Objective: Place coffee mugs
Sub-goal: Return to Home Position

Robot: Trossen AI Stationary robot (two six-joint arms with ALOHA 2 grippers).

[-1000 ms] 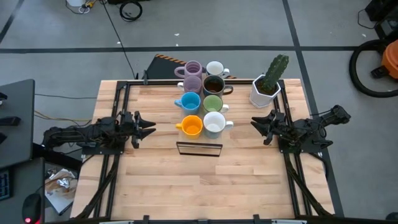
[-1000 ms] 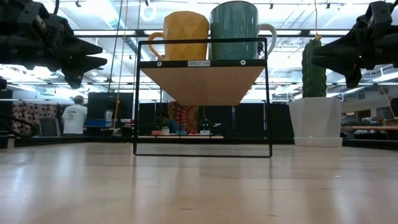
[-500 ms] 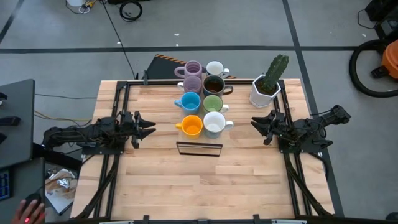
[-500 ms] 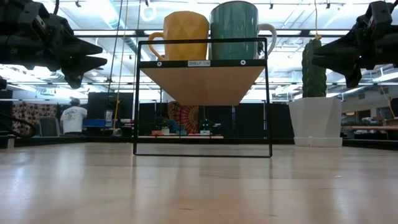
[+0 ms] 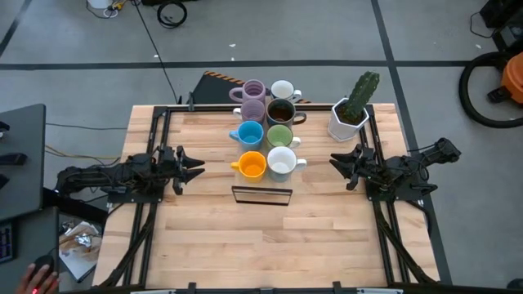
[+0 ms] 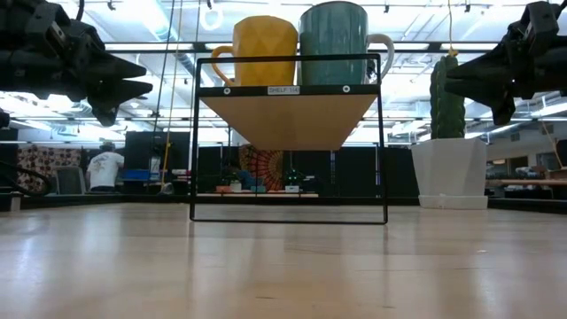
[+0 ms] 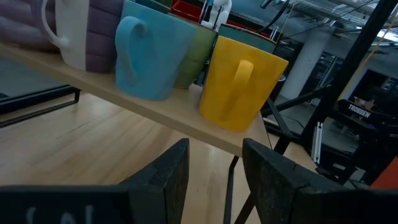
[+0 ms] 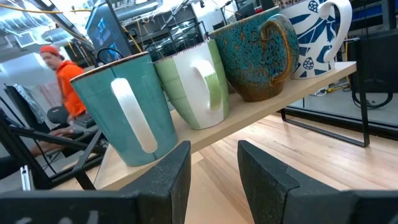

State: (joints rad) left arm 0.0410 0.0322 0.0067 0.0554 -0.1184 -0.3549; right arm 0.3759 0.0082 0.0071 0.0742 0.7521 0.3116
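Eight mugs (image 5: 280, 135) in two rows on shelf (image 5: 261, 195), far half of tabletop (image 5: 261, 241). Left gripper (image 5: 198, 167), right gripper (image 5: 335, 162) flank it, well apart, each parted, holding nothing.

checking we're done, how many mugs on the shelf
8 mugs on the shelf. Left column: far lilac, near lilac, blue, orange. Right column: far white, brown, green, near white. None seems hidden.

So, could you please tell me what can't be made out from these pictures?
Low view: the orange mug and the teal mug in front hide the six mugs behind them.
Low view: the shelf label's last characters are too small to read for sure.
Left wrist view: the ribbed lilac mug is cut off by the picture's edge.
Right wrist view: the blue-patterned mug loses its rim likewise.
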